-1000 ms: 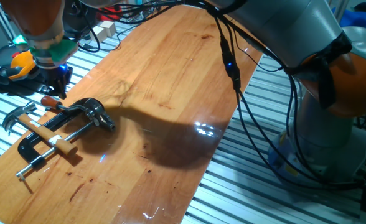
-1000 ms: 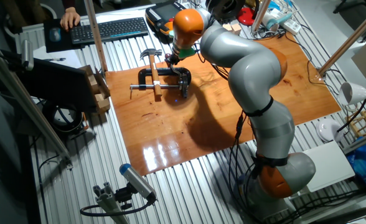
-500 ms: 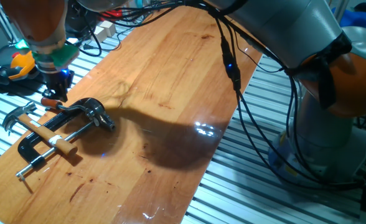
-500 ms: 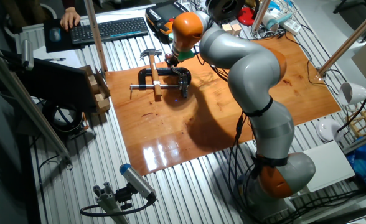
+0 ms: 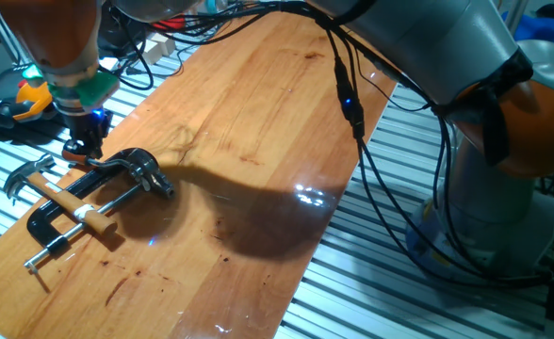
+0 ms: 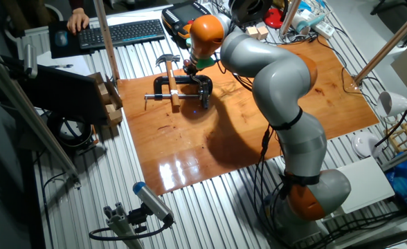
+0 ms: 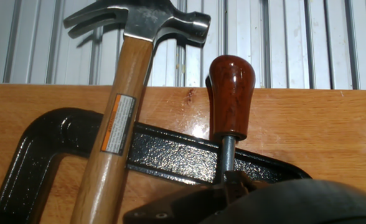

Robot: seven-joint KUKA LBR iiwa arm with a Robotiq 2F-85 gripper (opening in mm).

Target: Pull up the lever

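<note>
The black bar clamp (image 5: pixel 51 218) lies on the wooden board (image 5: pixel 258 113) at its left end. The lever (image 5: pixel 103 162) runs from the clamp's chrome head (image 5: pixel 150 171) to a reddish-brown tip (image 5: pixel 73 149). My gripper (image 5: pixel 87 132) hangs right over that tip, its dark fingers at or touching it; I cannot tell whether they grip it. In the hand view the tip (image 7: pixel 231 93) stands upright on its thin metal stem (image 7: pixel 227 154), above the clamp's black bar (image 7: pixel 164 155); the gripper's dark fingers show at the bottom edge. In the other fixed view the gripper (image 6: pixel 190 66) sits above the clamp (image 6: pixel 183 86).
A hammer with a wooden shaft (image 5: pixel 46 184) lies across the clamp, its steel head (image 7: pixel 145 22) past the board's edge on the ribbed metal table (image 7: pixel 295 37). The clamp's rod with thin metal crossbar points toward the board's front. Cables (image 5: pixel 352 104) hang from the arm.
The gripper has shifted slightly down and left over the lever's tip. The clamp and hammer have not moved.
</note>
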